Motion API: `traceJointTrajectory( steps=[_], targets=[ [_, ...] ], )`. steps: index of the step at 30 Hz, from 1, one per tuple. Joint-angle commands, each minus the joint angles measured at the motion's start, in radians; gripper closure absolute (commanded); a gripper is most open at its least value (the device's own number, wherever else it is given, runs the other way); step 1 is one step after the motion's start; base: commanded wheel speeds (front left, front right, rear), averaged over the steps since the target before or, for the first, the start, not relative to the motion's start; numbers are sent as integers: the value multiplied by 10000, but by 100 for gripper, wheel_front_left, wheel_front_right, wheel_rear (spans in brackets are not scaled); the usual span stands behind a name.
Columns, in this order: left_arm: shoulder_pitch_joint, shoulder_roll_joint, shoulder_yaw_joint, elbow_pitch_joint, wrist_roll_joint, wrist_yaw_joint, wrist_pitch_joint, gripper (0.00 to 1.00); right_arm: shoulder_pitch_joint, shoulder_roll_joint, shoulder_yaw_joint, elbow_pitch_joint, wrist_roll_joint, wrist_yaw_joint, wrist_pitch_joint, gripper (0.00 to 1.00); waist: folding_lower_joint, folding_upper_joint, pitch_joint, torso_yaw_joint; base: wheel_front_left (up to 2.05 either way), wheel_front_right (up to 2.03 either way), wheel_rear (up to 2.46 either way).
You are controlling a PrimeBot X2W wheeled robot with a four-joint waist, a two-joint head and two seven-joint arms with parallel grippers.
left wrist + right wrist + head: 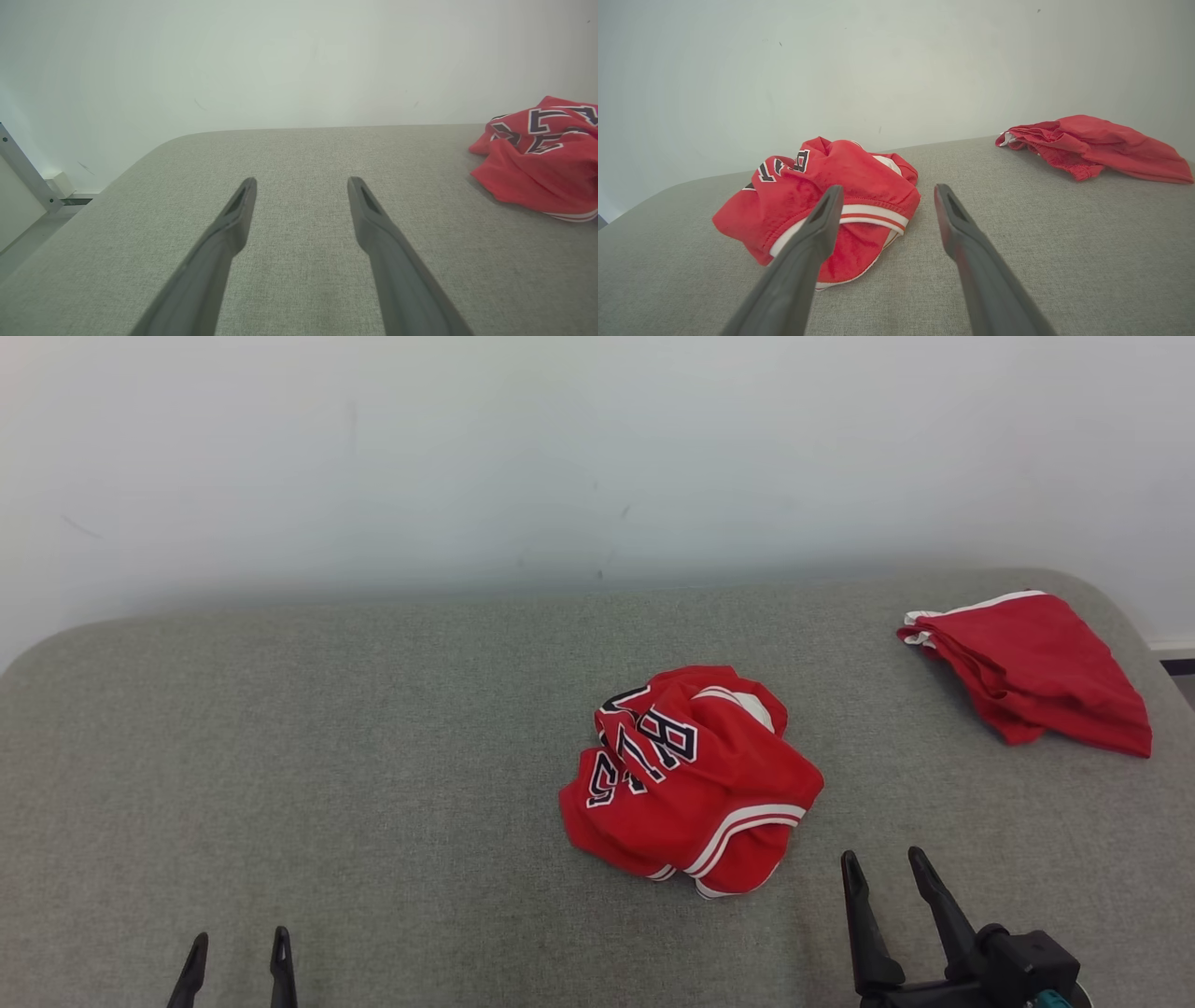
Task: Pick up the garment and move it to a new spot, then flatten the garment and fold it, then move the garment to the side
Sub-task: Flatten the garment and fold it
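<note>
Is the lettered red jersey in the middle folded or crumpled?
Crumpled: the jersey lies in a rumpled heap on the grey surface, its lettering creased and its striped hem curved.

both grippers point(238, 943) point(885, 865) wide open, empty

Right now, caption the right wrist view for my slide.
Open right pincer facing crumpled red jersey; second red garment lies beyond on the grey surface.
</note>
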Motion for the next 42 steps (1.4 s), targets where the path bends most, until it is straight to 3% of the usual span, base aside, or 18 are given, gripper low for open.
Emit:
traceJointTrajectory(
  steps=[1, 14, 30, 32, 33, 42],
  targets=[
    [-118, -17, -12, 35, 11, -27, -33, 0, 20, 8, 36, 38, 43, -20, -12, 0, 0, 0, 2, 15, 0, 0, 0],
    [-254, -80, -102, 111, -31, -80, -33, 0, -980, 8, 1048, 958, 1, -20, -12, 0, 0, 0, 125, 341, 0, 0, 0],
    [-736, -205, -556, 363, -137, -94, -33, 0, -3259, 8, 2214, 5065, 1482, -22, -12, 0, 0, 0, 562, 1223, 0, 0, 0],
    [-826, -203, -552, 422, -161, -107, -33, 0, -3519, 7, 2296, 5319, 1603, -20, -12, 72, 0, 0, 582, 1284, 0, 0, 0],
    [-854, -204, -546, 454, -175, -113, -33, 0, -3577, 10, 2313, 5322, 1714, -22, -12, 100, 0, 0, 579, 1305, 0, 0, 0],
    [-563, -174, -428, 598, -211, -148, -33, 0, -2894, -114, 2055, 4181, 1431, -22, -12, 100, 0, 0, 187, 1172, 0, 0, 0]
  ],
)
